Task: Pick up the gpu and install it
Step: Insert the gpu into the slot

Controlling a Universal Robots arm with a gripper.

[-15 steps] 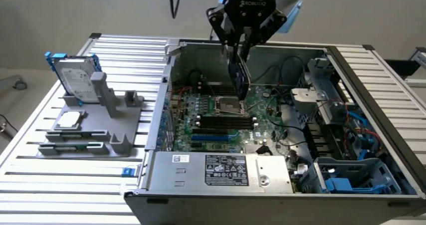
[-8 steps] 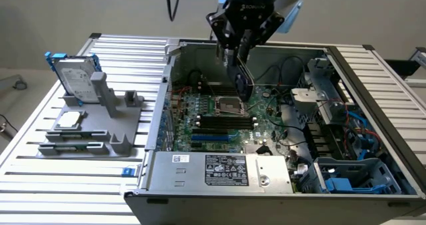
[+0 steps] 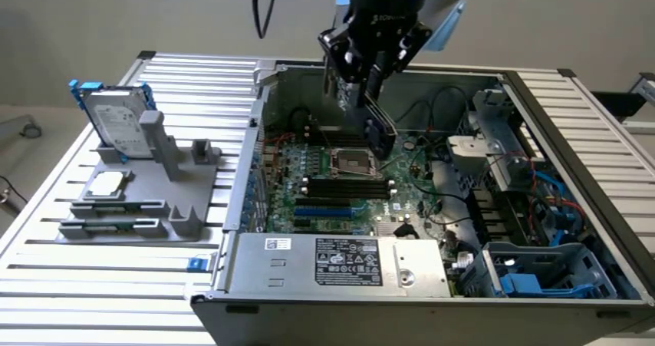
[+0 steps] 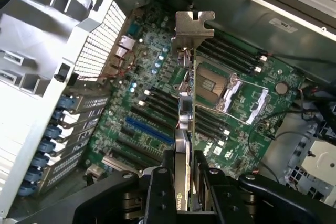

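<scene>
My gripper (image 3: 370, 76) hangs over the open computer case, shut on the gpu (image 3: 376, 127), which it holds edge-down above the motherboard (image 3: 338, 185). In the wrist view the gpu (image 4: 185, 114) runs away from the fingers (image 4: 160, 187) as a thin card, with its silver end bracket (image 4: 194, 24) at the far end. Its green board edge and black cover sit between the pads. The card hovers above the CPU socket (image 4: 218, 87) and the black and blue expansion slots (image 4: 149, 129), apart from them.
The case (image 3: 430, 285) has a power supply (image 3: 338, 263) at the front, cables and drive bays (image 3: 532, 192) at the exterior view's right. A grey fixture (image 3: 143, 185) at the left holds a hard drive in a blue frame (image 3: 115, 120) and memory sticks (image 3: 118, 206).
</scene>
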